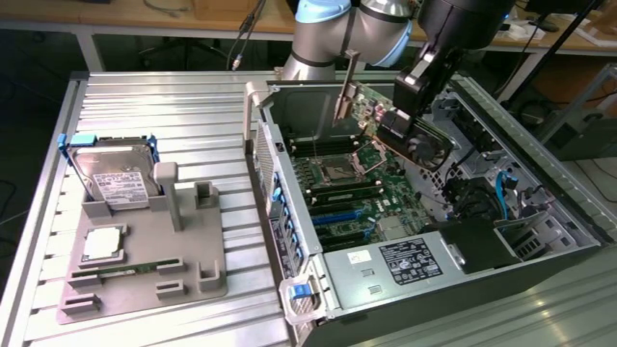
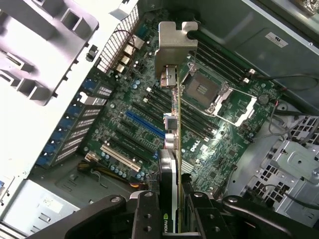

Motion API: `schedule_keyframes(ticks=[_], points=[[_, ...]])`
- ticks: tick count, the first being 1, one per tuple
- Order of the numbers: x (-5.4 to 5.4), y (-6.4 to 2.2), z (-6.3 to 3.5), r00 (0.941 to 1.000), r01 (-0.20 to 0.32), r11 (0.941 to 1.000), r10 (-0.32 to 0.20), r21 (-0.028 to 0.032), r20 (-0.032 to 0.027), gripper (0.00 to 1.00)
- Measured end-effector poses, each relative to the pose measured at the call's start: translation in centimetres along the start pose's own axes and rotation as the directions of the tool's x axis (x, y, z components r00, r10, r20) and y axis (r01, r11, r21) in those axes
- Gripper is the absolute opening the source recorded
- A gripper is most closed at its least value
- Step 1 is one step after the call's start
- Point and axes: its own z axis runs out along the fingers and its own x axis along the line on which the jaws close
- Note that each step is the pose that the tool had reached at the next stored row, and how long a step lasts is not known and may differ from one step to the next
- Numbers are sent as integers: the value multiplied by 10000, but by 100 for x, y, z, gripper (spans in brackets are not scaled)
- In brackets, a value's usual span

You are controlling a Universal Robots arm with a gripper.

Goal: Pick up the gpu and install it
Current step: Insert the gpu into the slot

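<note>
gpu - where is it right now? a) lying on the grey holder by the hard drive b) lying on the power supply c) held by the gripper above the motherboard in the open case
C: the gripper is closed on the gpu, which hangs edge-on over the motherboard.

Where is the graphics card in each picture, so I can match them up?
Exterior view: the gpu hangs tilted over the open computer case, near the top, slightly toward the exterior view's right.
Wrist view: the gpu, edge-on, a thin strip through the centre, clamped in the gripper.
Shared landmark: the square silver CPU socket below the card.
</note>
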Motion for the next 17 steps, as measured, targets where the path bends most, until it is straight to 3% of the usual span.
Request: schedule_keyframes(ticks=[17], points=[[0, 0, 0, 9982, 606, 9982, -606, -15, 4, 27]])
